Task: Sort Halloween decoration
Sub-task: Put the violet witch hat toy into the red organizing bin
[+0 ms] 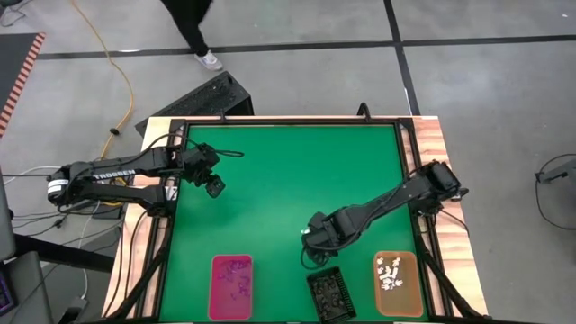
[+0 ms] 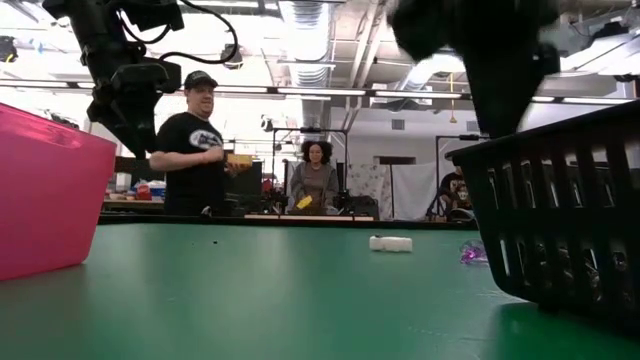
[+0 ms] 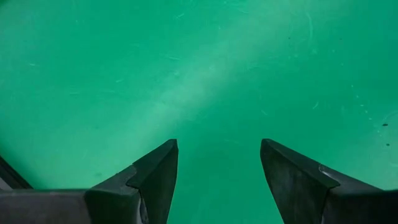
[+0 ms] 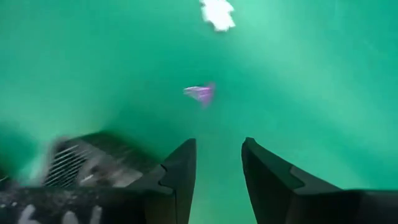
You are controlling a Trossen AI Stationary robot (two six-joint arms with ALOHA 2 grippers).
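On the green mat lie two loose trinkets of the Halloween decoration, a purple one (image 4: 200, 93) and a white one (image 4: 217, 14). The low view shows the same white trinket (image 2: 390, 243) and purple trinket (image 2: 472, 254) on the mat. My right gripper (image 1: 313, 245) hangs above the mat just beyond the black tray (image 1: 329, 292), pointing down. It is open, with nothing between its fingers (image 4: 217, 142). My left gripper (image 1: 214, 187) hovers over bare mat at the far left, open and holding nothing (image 3: 219, 143).
Three trays stand along the near edge: a pink tray (image 1: 231, 286) with purple pieces, the black one, and an orange tray (image 1: 397, 283) with white pieces. Bare green mat lies between the arms. People stand in the room behind the table (image 2: 200, 150).
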